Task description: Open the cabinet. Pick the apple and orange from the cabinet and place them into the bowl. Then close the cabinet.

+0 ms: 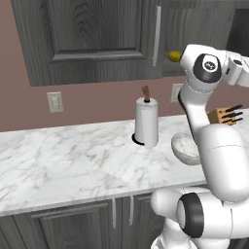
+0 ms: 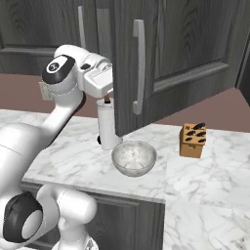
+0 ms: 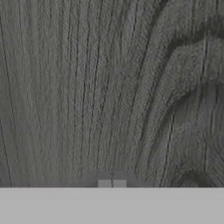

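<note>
The dark grey cabinet (image 1: pixel 97 44) hangs above the counter, with a long silver handle (image 1: pixel 156 36) on its left door. Its right door (image 2: pixel 195 53) stands swung out toward me, handle (image 2: pixel 138 66) near its free edge. A small yellow-green fruit (image 1: pixel 173 57) shows at the cabinet's lower edge beside my arm; I cannot tell whether it is the apple or the orange. My gripper (image 3: pixel 111 183) is shut and empty, its tips almost touching grey wood grain. My wrist (image 2: pixel 95 75) sits at the door's left edge. The speckled bowl (image 2: pixel 134 157) (image 1: pixel 185 146) rests empty on the counter below.
A white paper-towel roll (image 2: pixel 107 129) (image 1: pixel 146 127) stands just behind the bowl. A wooden knife block (image 2: pixel 193 140) (image 1: pixel 226 115) sits to the right. The marble counter (image 1: pixel 73 155) stretches left, with lower cabinet doors (image 1: pixel 73 226) beneath and a wall outlet (image 1: pixel 55 102) behind.
</note>
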### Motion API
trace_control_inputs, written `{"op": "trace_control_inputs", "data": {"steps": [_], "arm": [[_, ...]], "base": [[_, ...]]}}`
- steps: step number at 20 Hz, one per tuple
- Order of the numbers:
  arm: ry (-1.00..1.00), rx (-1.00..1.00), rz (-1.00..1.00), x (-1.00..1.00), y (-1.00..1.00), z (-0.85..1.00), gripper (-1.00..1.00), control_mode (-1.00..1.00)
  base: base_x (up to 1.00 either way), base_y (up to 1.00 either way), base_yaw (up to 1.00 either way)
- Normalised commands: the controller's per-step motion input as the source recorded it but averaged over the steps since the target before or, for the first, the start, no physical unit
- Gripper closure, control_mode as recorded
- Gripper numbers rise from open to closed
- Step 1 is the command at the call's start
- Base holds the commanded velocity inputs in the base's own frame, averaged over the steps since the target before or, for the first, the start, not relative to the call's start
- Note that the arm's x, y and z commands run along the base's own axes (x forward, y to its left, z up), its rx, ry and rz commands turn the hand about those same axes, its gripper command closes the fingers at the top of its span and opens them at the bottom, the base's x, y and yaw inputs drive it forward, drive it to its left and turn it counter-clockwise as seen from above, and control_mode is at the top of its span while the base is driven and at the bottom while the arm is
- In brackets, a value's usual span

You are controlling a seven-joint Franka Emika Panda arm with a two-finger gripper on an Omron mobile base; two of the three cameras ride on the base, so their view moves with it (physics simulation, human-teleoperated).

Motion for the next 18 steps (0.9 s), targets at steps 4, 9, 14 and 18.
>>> {"op": "trace_control_inputs", "data": {"steps": [4,9,14,18], "arm": [[0.00,0.00,-0.02,-0.21,-0.25,0.00,1.00,-1.00],[0.00,-0.01,-0.01,-0.12,-0.21,0.00,1.00,-1.00],[0.00,-0.01,0.00,-0.06,-0.19,0.00,1.00,-1.00],[0.00,-0.01,0.00,-0.02,-0.18,-0.01,1.00,-1.00]], "base": [[0.00,0.00,0.00],[0.00,0.00,0.00],[0.00,0.00,0.00],[0.00,0.00,0.00]]}}
